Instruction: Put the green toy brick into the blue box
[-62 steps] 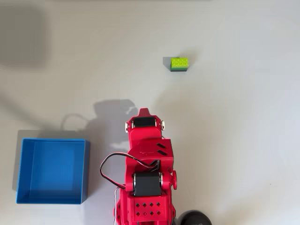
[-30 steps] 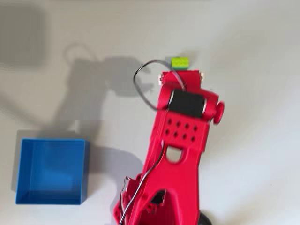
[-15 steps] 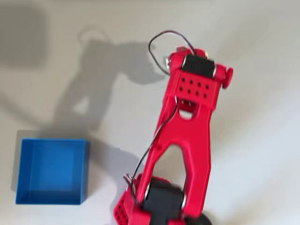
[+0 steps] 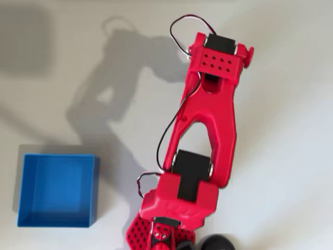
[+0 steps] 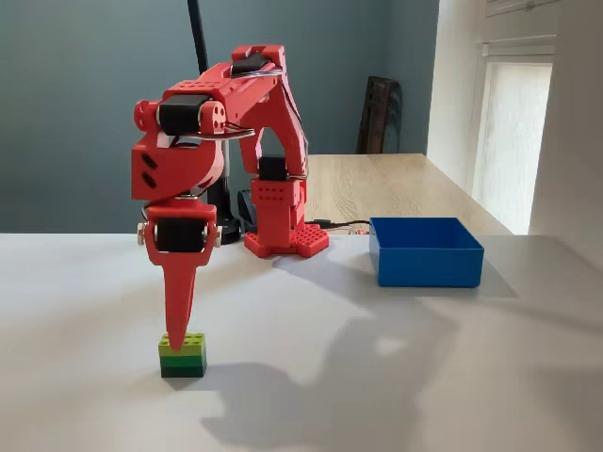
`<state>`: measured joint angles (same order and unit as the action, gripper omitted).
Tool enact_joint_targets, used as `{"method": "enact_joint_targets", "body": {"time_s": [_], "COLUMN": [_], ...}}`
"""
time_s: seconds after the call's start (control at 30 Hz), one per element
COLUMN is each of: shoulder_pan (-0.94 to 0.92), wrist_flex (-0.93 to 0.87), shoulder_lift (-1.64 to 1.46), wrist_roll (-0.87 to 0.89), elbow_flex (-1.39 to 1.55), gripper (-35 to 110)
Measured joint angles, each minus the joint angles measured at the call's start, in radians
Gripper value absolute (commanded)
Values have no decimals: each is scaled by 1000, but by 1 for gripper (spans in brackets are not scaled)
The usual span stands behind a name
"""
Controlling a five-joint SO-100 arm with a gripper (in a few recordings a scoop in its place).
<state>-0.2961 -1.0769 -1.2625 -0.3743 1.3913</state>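
Note:
The green toy brick point(image 5: 184, 355) sits on the white table near the front left of the fixed view. In the overhead view the red arm point(image 4: 208, 125) stretches over it and hides it. My gripper point(image 5: 176, 339) points straight down, its tip at the brick's top left studs. Its fingers point(image 5: 179, 292) look like one narrow wedge from the side, but are half open and hold nothing. The blue box point(image 5: 426, 251) stands empty at the right of the fixed view, well away from the brick. In the overhead view the blue box point(image 4: 57, 190) is at the lower left.
The arm's red base point(image 5: 283, 235) stands at the back of the white table, with a black pole point(image 5: 200, 47) behind it. A wooden table point(image 5: 396, 184) lies beyond. A dark round object point(image 4: 216, 244) shows at the bottom edge of the overhead view.
The arm has unfolded from its rest pose and reached out over the brick, covering it in the overhead view. The box and brick have stayed put.

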Motion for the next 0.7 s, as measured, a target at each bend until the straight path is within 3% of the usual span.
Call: {"method": "enact_joint_targets", "body": {"time_s": [0.27, 0.5, 0.7], "shoulder_pan": [17, 35, 32], "wrist_flex": [0, 0, 0], "shoulder_lift": [120, 176, 184], "wrist_roll": [6, 6, 34], "elbow_flex": [-91, -110, -112], "gripper": [24, 5, 0]}}
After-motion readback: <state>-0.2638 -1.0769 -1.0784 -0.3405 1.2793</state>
